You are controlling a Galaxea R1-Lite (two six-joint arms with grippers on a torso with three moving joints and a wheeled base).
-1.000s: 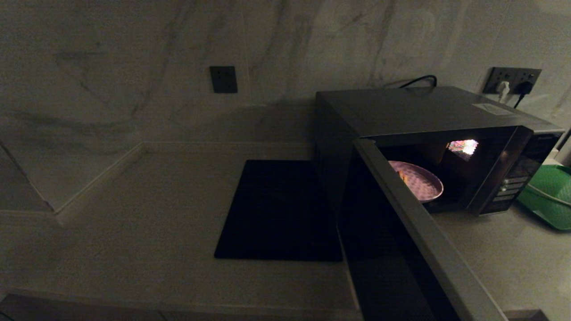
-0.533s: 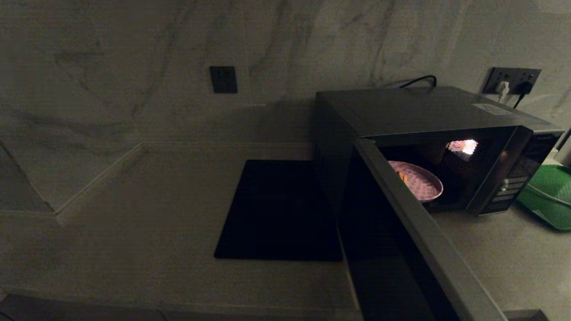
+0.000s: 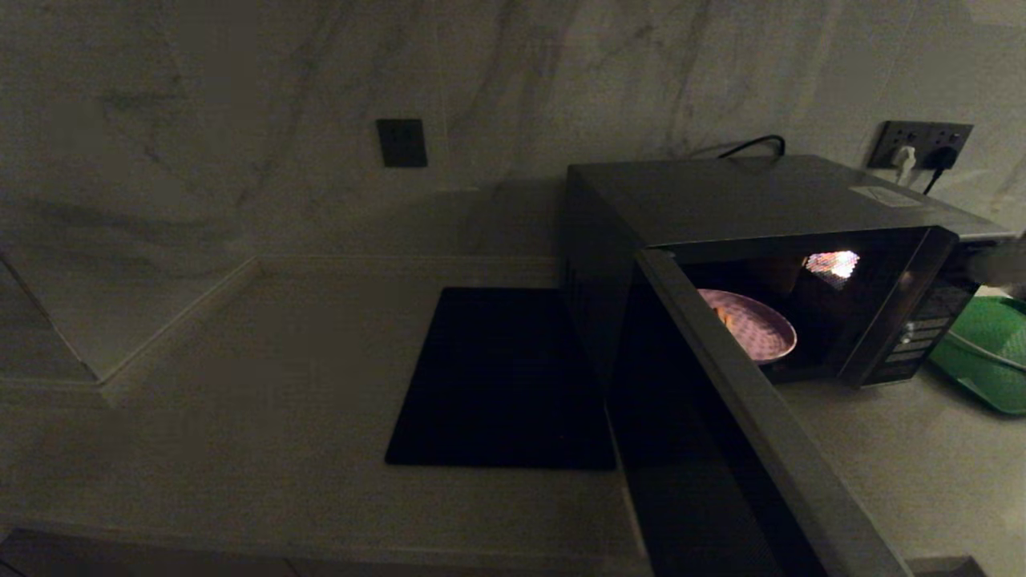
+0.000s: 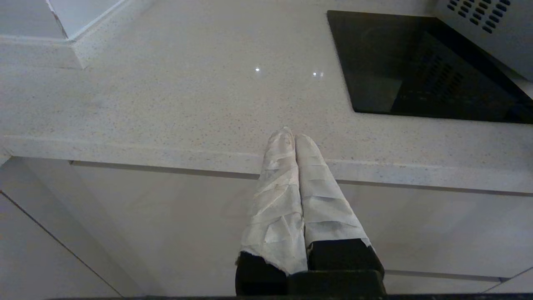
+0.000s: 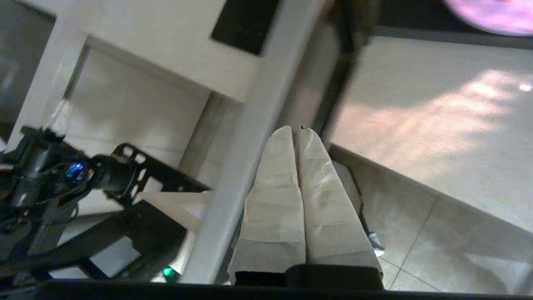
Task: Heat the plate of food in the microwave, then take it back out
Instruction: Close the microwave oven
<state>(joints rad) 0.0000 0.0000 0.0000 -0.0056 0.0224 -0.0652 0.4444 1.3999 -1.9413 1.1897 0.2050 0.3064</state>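
Microwave sits on the right of the counter, door swung wide open toward the near side, cavity lit. Plate of food is inside on the cavity floor, a fry or two showing at its left edge; also glimpsed in the right wrist view. Black mat lies on the counter just left of the microwave; green tray at far right. Right claw is pinched shut and empty, raised in front of the microwave's right side, right of the open door, not touching the plate. Left claw is shut too, empty, parked at the near counter edge left of the mat. Step looks like either closing the door to heat or reaching in to fetch the plate; can't tell which. Closing needs a push on the door's outer face; fetching needs the claw to spread before meeting the rim.
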